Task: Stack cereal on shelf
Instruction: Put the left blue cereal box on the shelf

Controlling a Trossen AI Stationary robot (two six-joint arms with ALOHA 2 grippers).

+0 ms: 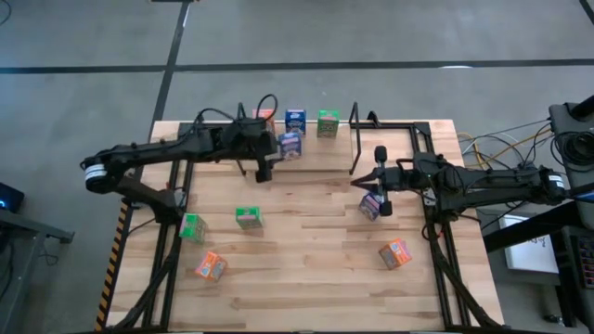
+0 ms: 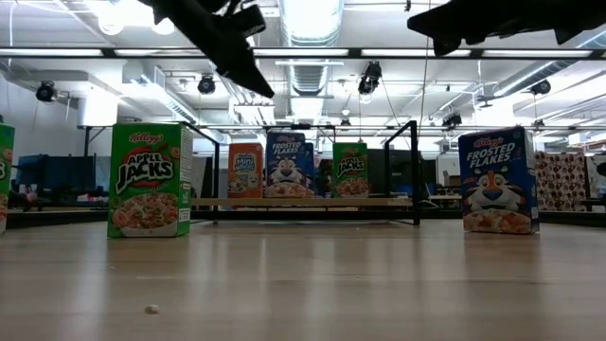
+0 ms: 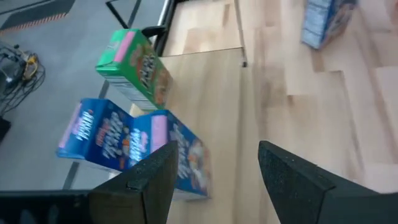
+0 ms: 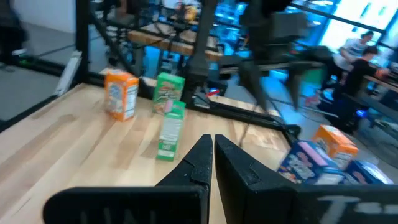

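Your left gripper (image 1: 266,170) hangs above the shelf (image 1: 353,139) at the far edge of the table (image 1: 306,278), its fingers (image 3: 149,180) spread apart and holding nothing. In the left wrist view the nearer blue box (image 3: 177,155) sits just beyond the open fingers, apart from them, with a second blue box (image 3: 93,137) beside it and a green box (image 3: 134,68) farther along.

Your right gripper (image 1: 379,190) hovers above the table just in front of the shelf's right hoop. Its fingers (image 4: 199,165) are pressed together with nothing between them. A blue box (image 1: 370,206) stands on the table directly beneath it, untouched as far as the low view shows.

On the shelf you have four boxes: an orange box (image 1: 266,117), two blue ones (image 1: 295,121) (image 1: 290,145), and a green one (image 1: 328,123). The low view shows them standing upright, one blue box in front of a row (image 2: 289,170) of the other three.

Loose on the table: two green boxes (image 1: 248,218) (image 1: 192,227) on the left half, an orange box (image 1: 210,267) at the near left, and another orange box (image 1: 395,252) at the near right. All four stand well apart from both grippers.
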